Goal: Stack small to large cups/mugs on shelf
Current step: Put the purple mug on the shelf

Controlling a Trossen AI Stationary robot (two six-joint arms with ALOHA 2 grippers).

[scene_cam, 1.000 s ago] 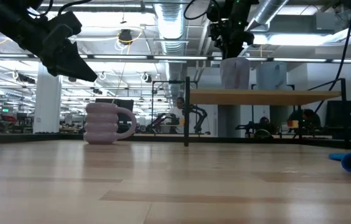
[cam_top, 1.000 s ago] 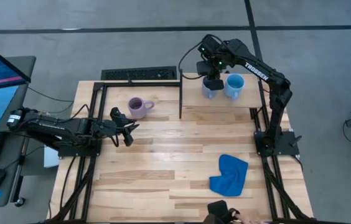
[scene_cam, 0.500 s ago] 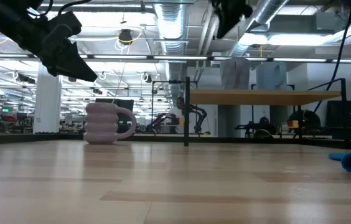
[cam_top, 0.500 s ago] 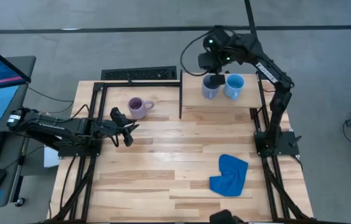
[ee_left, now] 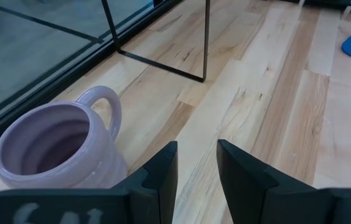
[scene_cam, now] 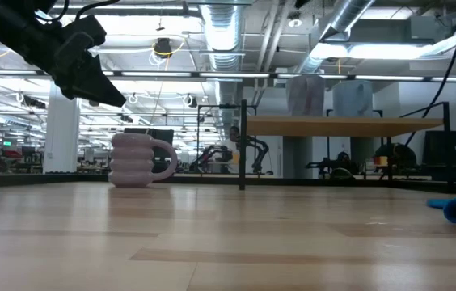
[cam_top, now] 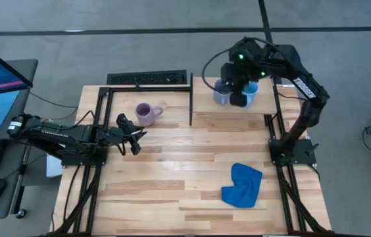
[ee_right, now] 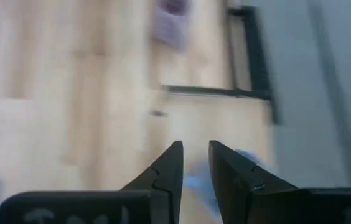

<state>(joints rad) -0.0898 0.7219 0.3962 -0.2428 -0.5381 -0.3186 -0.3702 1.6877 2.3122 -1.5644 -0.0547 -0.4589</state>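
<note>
**Two mugs on the shelf, lilac mug on the tabletop**

The left gripper point(cam_top: 135, 140) hovers over the tabletop point(cam_top: 172, 164) near its left edge, just short of the lilac mug point(cam_top: 145, 113). Its fingers point(ee_left: 163, 171) stand a narrow gap apart, holding and touching nothing. The lilac mug stands upright near the table's far edge, left of the shelf's black post point(cam_top: 191, 99), with bare planks all around it. Middle and near parts of the tabletop lie open, save a blue cloth point(cam_top: 243, 185) toward the near right. On the shelf point(cam_top: 205, 102) at the far right corner, the slate grey-blue mug point(cam_top: 221, 93) and sky-blue mug point(cam_top: 250, 91) stand side by side. The right gripper point(cam_top: 239, 97) hangs above them, fingers point(ee_right: 166, 171) nearly together, empty.
</note>
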